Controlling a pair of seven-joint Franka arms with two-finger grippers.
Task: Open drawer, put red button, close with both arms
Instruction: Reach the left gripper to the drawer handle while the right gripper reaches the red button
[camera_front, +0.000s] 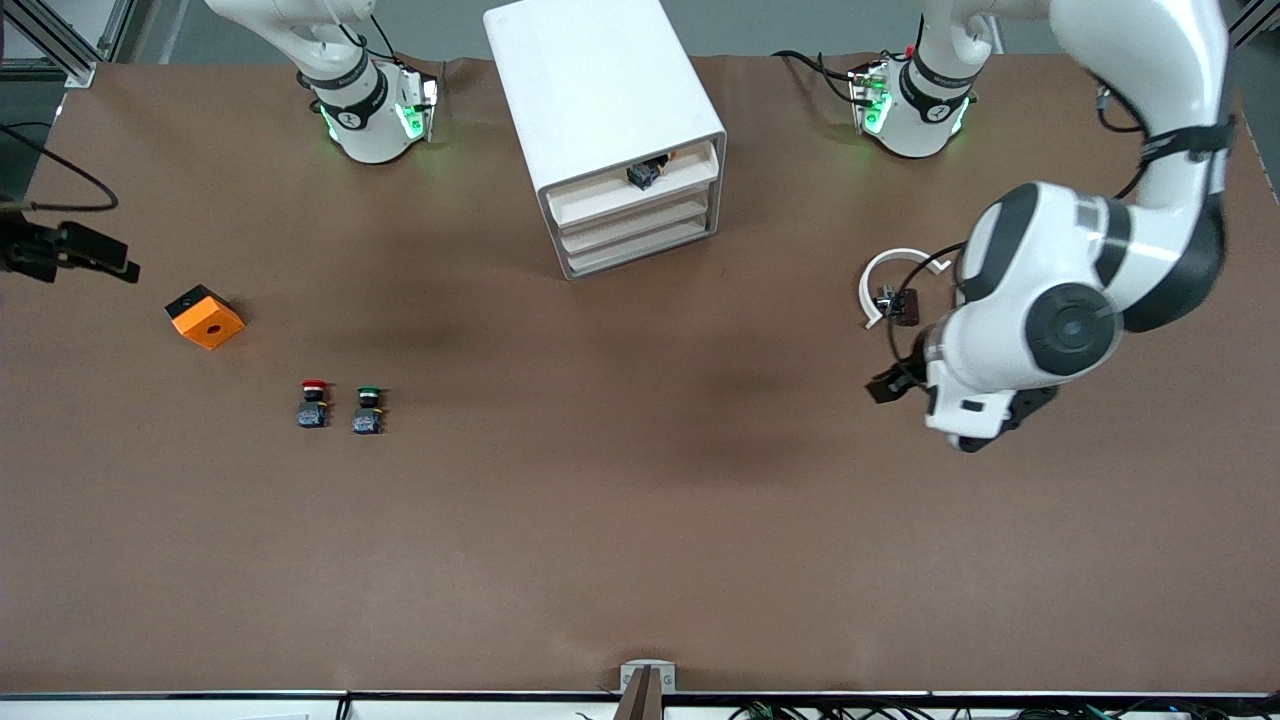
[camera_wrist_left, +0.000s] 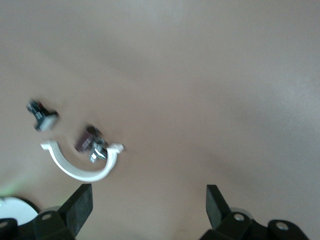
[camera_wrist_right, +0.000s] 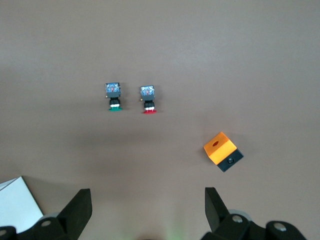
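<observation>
The red button (camera_front: 314, 401) stands on the brown table toward the right arm's end, beside a green-capped one (camera_front: 368, 408); both also show in the right wrist view, red button (camera_wrist_right: 148, 98) and green one (camera_wrist_right: 114, 96). The white drawer cabinet (camera_front: 600, 110) stands between the two arm bases, with three drawers; a small dark part (camera_front: 645, 173) shows at the top drawer (camera_front: 630, 195). My right gripper (camera_wrist_right: 147, 192) hangs open and empty high over the table, at the front view's left edge. My left gripper (camera_wrist_left: 149, 187) is open and empty over bare table beside a white ring clamp (camera_front: 888, 282).
An orange block (camera_front: 204, 317) lies near the buttons, toward the right arm's end. A small dark part (camera_front: 905, 305) sits inside the ring clamp (camera_wrist_left: 82, 165), and another small part (camera_wrist_left: 42, 116) lies close by. My black right gripper juts in at the table's edge.
</observation>
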